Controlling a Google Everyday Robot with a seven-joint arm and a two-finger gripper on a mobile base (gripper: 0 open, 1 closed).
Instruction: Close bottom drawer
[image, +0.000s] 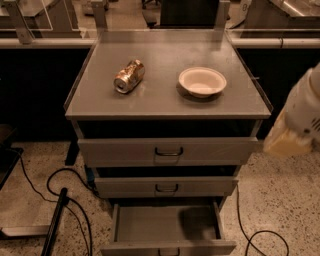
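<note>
You see the grey metal bottom drawer pulled well out at the cabinet's foot. The blurred white-and-tan gripper hangs at the right, clear of it; its state cannot be told. A crushed metal can and a white round bowl sit on the cabinet top.

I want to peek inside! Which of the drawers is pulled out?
The bottom drawer, the lowest: it is pulled far out, so its inside shows. The top drawer and middle drawer show only fronts. The gripper hangs right of the cabinet.
</note>
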